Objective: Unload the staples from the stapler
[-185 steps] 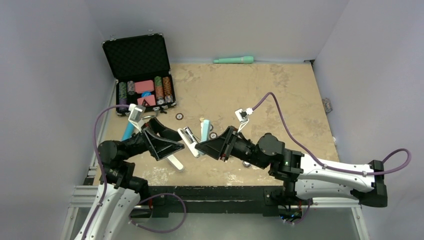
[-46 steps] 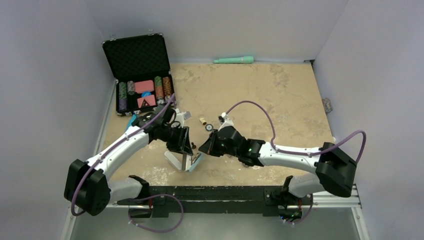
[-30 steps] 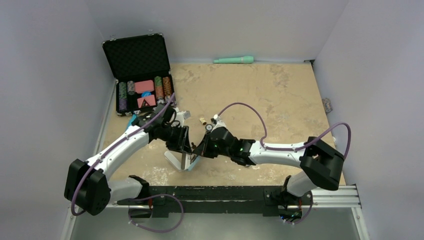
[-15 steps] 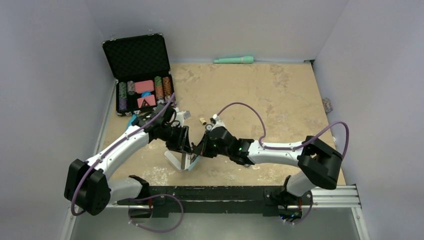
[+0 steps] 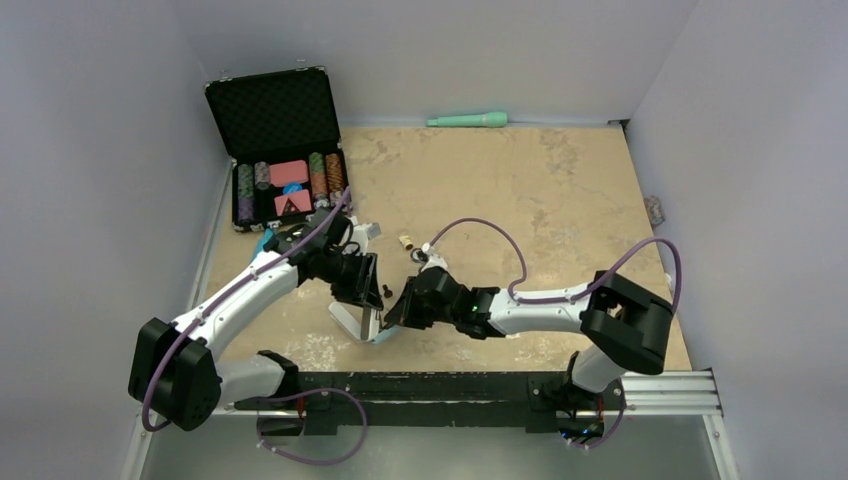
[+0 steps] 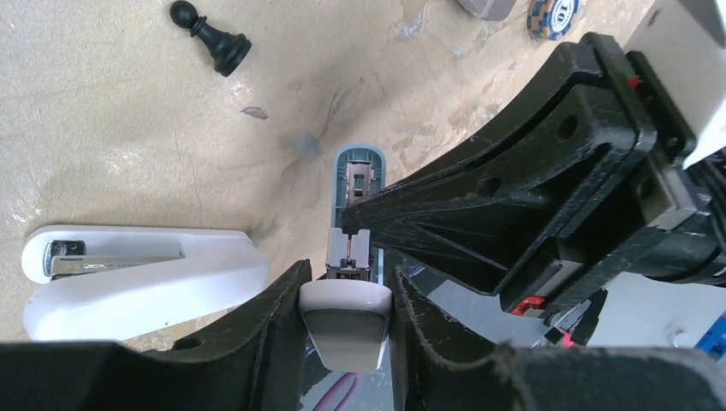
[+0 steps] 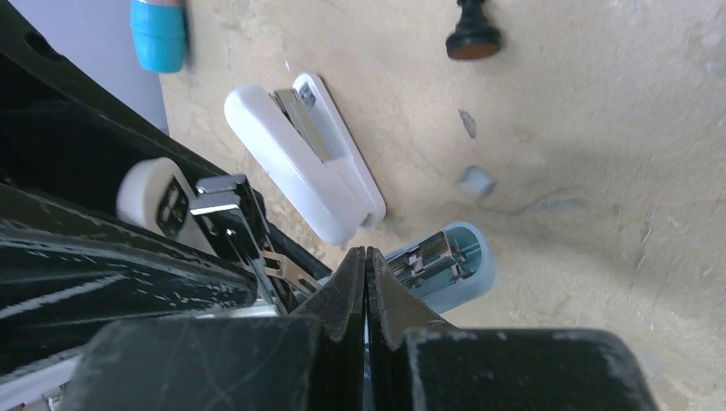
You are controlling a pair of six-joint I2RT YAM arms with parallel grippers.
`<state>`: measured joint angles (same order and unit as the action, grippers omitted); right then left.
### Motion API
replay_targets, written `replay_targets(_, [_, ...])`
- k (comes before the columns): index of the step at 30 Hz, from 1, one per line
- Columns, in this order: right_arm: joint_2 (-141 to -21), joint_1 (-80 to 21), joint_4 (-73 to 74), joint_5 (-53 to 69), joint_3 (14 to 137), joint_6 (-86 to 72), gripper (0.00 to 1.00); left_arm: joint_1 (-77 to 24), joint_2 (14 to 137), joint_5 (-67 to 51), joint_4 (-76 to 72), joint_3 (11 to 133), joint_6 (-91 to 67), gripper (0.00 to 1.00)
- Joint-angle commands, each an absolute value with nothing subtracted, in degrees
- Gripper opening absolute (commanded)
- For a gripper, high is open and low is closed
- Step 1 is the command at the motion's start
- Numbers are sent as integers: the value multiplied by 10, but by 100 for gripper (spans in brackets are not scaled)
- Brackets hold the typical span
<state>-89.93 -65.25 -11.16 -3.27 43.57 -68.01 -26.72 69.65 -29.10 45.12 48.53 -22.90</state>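
Note:
The stapler [image 5: 362,325] is folded open near the front edge. In the left wrist view its white base [image 6: 145,274] is held up off the table, its blue cover [image 6: 357,171] is open beyond, and the metal staple channel [image 6: 348,251] stands up between them. My left gripper [image 6: 349,276] is shut on the stapler's free white end [image 6: 345,321]. It also shows in the top view [image 5: 368,290]. My right gripper [image 7: 366,251] is shut, its tips next to the blue cover [image 7: 445,265] and the channel [image 7: 227,214]. I see nothing between its fingers.
An open black case [image 5: 285,150] of poker chips stands at the back left. A green tube [image 5: 468,120] lies by the back wall. A black chess pawn [image 6: 214,38], a cork [image 5: 406,241] and a small grey bit [image 7: 475,181] lie close to the stapler.
My right gripper has moved left and toward the front, up against the open stapler. My left gripper has moved down and closed, holding the stapler.

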Motion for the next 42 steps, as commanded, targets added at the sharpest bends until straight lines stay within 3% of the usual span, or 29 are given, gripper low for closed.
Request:
replay_targets(1, [-900, -674, -118, -35, 414, -709, 0, -269, 684, -290, 444, 509, -219, 0])
replay_targets(24, [-910, -758, -99, -64, 410, -753, 0, -270, 676, -274, 448, 510, -219, 0])
replay_targets(42, [-790, -854, -3, -84, 391, -742, 0, -270, 660, -296, 439, 508, -216, 0])
